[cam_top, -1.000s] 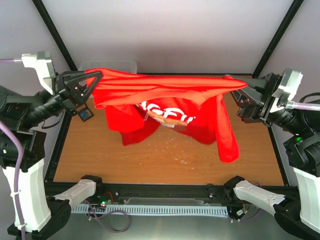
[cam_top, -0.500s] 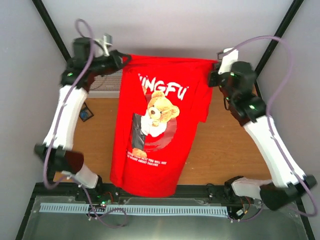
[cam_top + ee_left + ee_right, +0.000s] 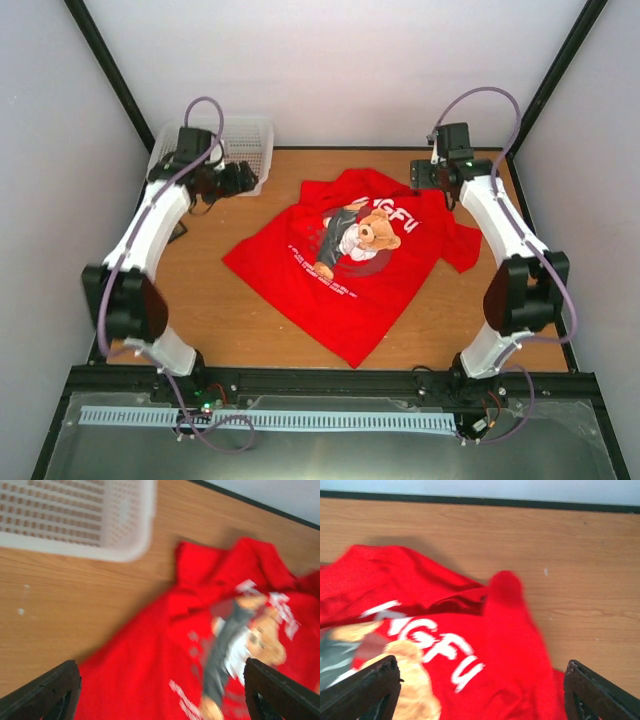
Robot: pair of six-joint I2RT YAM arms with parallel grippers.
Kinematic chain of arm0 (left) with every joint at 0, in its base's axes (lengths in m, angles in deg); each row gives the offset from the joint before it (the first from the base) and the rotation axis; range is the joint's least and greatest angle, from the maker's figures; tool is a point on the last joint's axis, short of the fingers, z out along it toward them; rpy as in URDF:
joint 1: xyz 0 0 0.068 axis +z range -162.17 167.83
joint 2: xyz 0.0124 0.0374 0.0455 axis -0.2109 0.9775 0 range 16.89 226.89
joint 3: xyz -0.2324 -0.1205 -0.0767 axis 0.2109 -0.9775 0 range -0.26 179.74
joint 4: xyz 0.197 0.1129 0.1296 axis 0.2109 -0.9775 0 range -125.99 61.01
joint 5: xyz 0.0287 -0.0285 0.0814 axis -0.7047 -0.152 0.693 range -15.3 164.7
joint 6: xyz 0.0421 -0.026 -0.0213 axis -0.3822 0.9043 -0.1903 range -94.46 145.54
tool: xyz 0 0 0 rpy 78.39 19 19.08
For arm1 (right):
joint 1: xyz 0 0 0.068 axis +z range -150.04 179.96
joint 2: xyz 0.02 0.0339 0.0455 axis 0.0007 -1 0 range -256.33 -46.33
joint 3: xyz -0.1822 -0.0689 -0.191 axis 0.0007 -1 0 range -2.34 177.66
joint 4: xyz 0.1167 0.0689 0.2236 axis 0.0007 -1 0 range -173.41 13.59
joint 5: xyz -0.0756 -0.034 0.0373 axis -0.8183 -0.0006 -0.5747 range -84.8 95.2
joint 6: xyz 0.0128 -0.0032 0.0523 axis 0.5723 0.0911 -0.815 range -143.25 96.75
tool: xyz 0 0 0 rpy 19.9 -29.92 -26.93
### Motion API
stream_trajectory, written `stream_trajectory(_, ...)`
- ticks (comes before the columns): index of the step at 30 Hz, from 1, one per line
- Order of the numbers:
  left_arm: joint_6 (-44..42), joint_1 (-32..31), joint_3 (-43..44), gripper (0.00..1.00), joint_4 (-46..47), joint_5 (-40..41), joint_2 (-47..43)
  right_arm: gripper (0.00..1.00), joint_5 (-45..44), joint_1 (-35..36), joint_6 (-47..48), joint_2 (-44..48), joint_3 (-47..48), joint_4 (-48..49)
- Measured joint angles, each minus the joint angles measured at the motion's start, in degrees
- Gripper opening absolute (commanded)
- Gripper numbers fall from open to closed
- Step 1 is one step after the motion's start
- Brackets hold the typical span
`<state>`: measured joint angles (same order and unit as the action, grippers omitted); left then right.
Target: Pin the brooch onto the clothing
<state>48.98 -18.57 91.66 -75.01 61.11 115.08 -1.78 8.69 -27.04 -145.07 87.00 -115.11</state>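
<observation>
The clothing (image 3: pixel 350 265), a red T-shirt with white lettering and a brown bear, lies spread print-up on the wooden table (image 3: pixel 230 320). My left gripper (image 3: pixel 243 178) hovers open just off the shirt's far left edge. In the left wrist view the left gripper (image 3: pixel 161 680) has its fingers wide apart over the red cloth (image 3: pixel 150 670), with nothing between them. My right gripper (image 3: pixel 420 176) is open near the shirt's far right shoulder. The right wrist view shows the right gripper (image 3: pixel 480 677) empty above the lettering (image 3: pixel 445 655). A small dark patch (image 3: pixel 178 232) beside the left arm may be the brooch; it is too small to tell.
A white mesh basket (image 3: pixel 250 135) stands at the far left corner, right behind the left gripper. Black frame posts rise at both far corners. One sleeve (image 3: pixel 462 250) reaches toward the right arm.
The shirt hung stretched between both shut grippers; both have opened and let it go. It now lies flat on the table, and the arms have dropped low at the far side.
</observation>
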Motion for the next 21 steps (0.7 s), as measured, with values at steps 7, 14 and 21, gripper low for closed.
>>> stream_trajectory(7, -3.8, -3.3, -20.6, 0.91, 8.0, -8.4, -19.1, 0.93, 7.1, -0.7, -3.6, 11.0, -10.2, -0.1)
stream_trajectory(14, -5.6, -4.5, -26.8, 0.90, 10.3, -9.0, -11.1, 0.82, 16.8, -2.1, -6.5, 7.3, -14.1, -3.8)
stream_trajectory(21, -7.8, -4.6, -24.1, 0.92, 9.9, -0.8, -2.7, 0.68, 25.6, 6.9, -12.0, 4.2, -19.4, -4.7)
